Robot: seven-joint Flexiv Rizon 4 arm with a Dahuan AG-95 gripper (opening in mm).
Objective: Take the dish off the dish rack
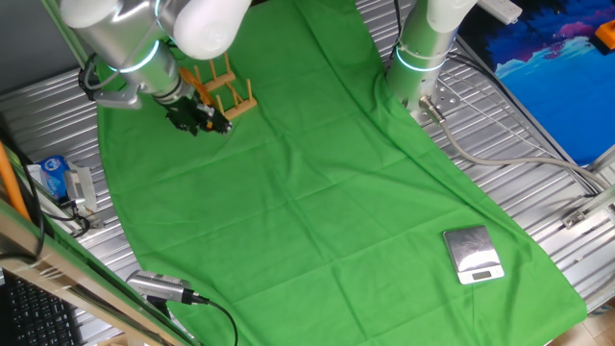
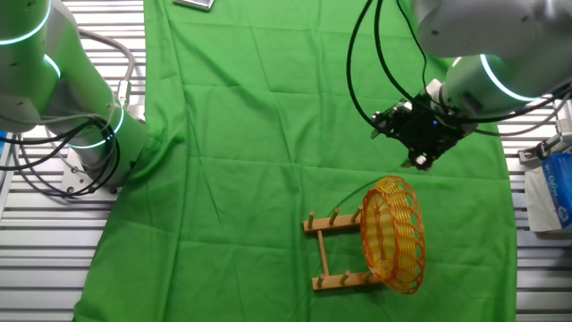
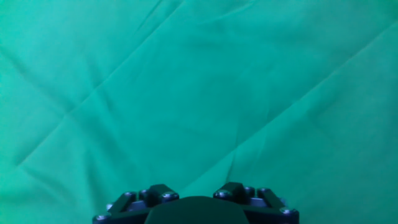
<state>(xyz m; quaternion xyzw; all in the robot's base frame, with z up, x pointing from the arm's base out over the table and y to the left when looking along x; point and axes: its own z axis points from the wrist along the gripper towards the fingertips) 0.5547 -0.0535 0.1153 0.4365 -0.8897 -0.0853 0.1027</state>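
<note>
Upright between the pegs of the rack [image 2: 340,253], the dish [image 2: 393,234] waits; the gripper [image 2: 418,134] hovers nearby, finger spread unclear.

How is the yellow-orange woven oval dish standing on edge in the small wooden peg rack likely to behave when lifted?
The yellow-orange woven oval dish looks open-weave, so probably light and slightly springy. It overhangs the small wooden peg rack, so a sideways pull might drag or tip the rack. Its ribbed rim likely grips well. The gripper hovers apart from it.
</note>
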